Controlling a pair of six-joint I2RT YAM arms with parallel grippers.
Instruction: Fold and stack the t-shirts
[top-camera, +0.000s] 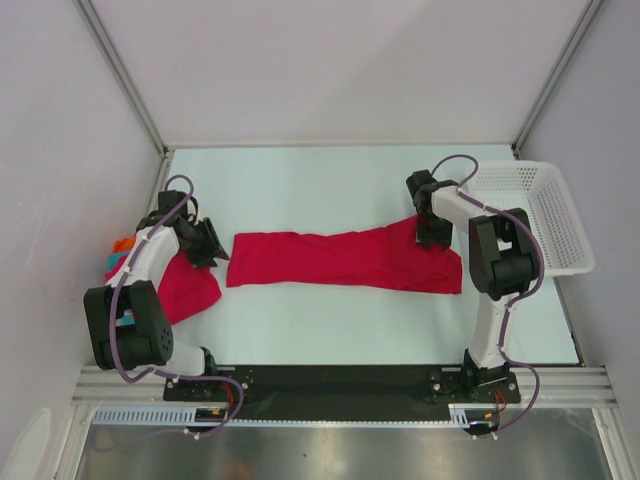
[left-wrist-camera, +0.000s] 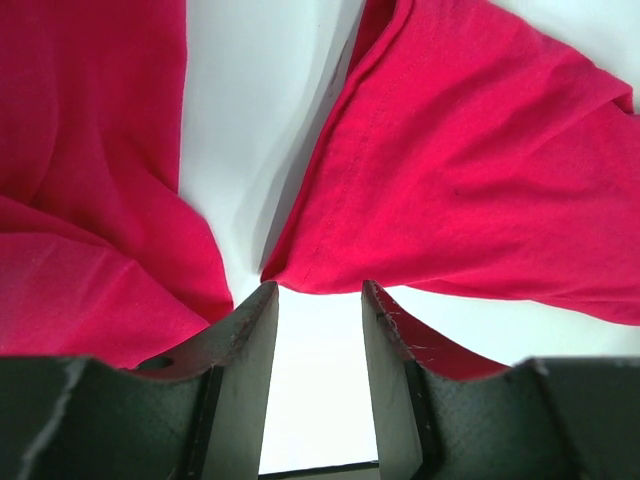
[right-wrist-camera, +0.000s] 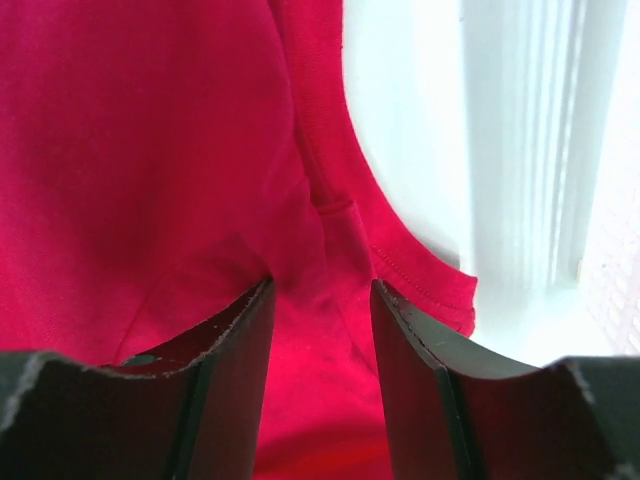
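Note:
A crimson t-shirt (top-camera: 340, 260) lies stretched in a long band across the middle of the table. My left gripper (top-camera: 214, 250) hovers at its left end, open, with only bare white table between the fingers in the left wrist view (left-wrist-camera: 320, 295); the shirt's hem (left-wrist-camera: 480, 160) starts just past the fingertips. A second red t-shirt (top-camera: 188, 288) lies crumpled under the left arm (left-wrist-camera: 90, 180). My right gripper (top-camera: 432, 236) stands open over the long shirt's right end (right-wrist-camera: 322, 290), the cloth (right-wrist-camera: 150, 150) lying loose below and between its fingers.
A white mesh basket (top-camera: 545, 215) stands at the right edge, close to the right arm; its wall (right-wrist-camera: 520, 180) shows in the right wrist view. Small orange and teal garments (top-camera: 120, 252) lie at the far left, beside the left arm.

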